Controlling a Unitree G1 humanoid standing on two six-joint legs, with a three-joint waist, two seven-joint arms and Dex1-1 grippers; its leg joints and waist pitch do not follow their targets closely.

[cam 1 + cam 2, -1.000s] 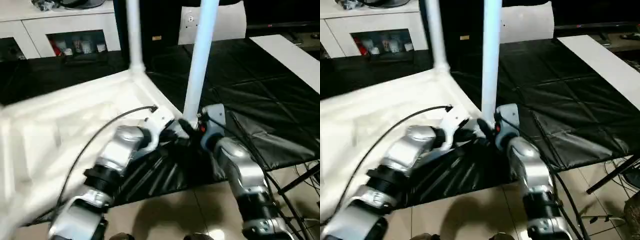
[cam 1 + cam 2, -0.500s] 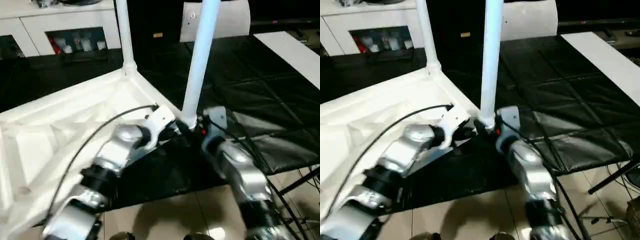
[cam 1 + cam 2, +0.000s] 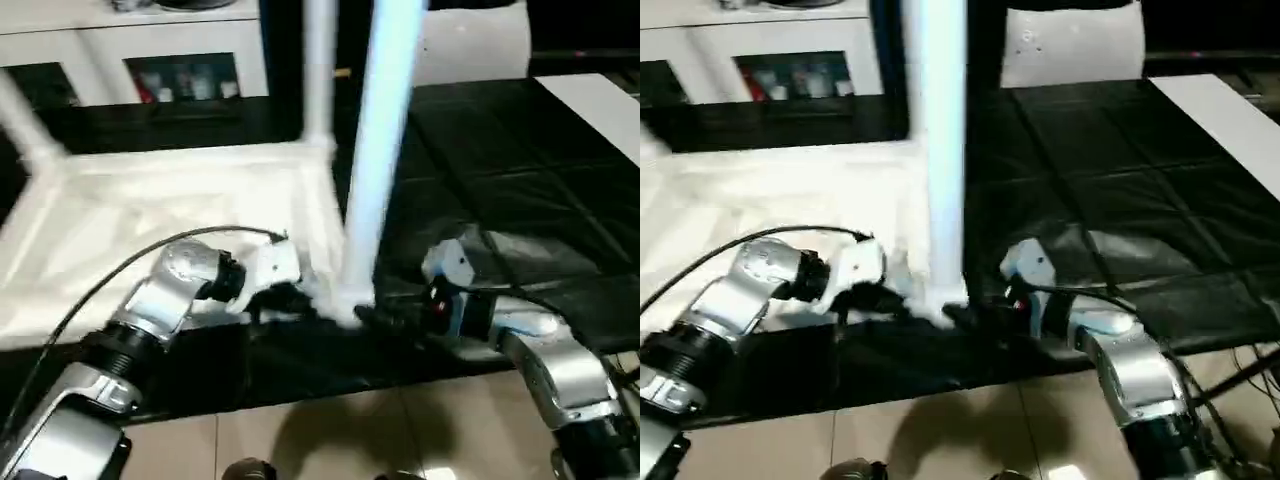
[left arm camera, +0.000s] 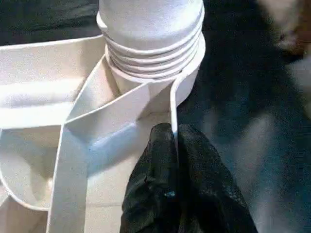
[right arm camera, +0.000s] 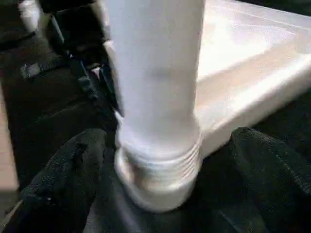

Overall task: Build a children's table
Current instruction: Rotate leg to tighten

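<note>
The white plastic square tabletop [image 3: 170,200] is laid upside down on the large black-covered work table [image 3: 520,180], ribbed underside up, with its near corner at the work table's front edge. A long white tapered tubular leg [image 3: 372,150] is stood upright in the round socket of that near corner; in the left wrist view the leg's ribbed, threaded base [image 4: 150,43] is seen seated in the socket collar. A second white tubular leg [image 3: 319,70] is seen rising from the far corner of the tabletop, and a third white leg [image 3: 25,130] from the corner at the far left.

The left gripper [image 4: 175,145] is closed on the thin white rim of the tabletop just beside the near socket, one black finger on each face of the rim wall. In the head views the left silver forearm [image 3: 160,300] is extended across the tabletop's front edge toward that corner.

The right gripper [image 5: 160,160] is spread wide around the base of the near leg, with one black finger [image 5: 63,179] on each side and a gap seen between the pads and the leg, so that nothing is gripped. The right silver forearm [image 3: 540,350] is reached in from the work table's front edge.

A white glass-door cabinet [image 3: 170,60] is seen beyond the work table's far edge.
</note>
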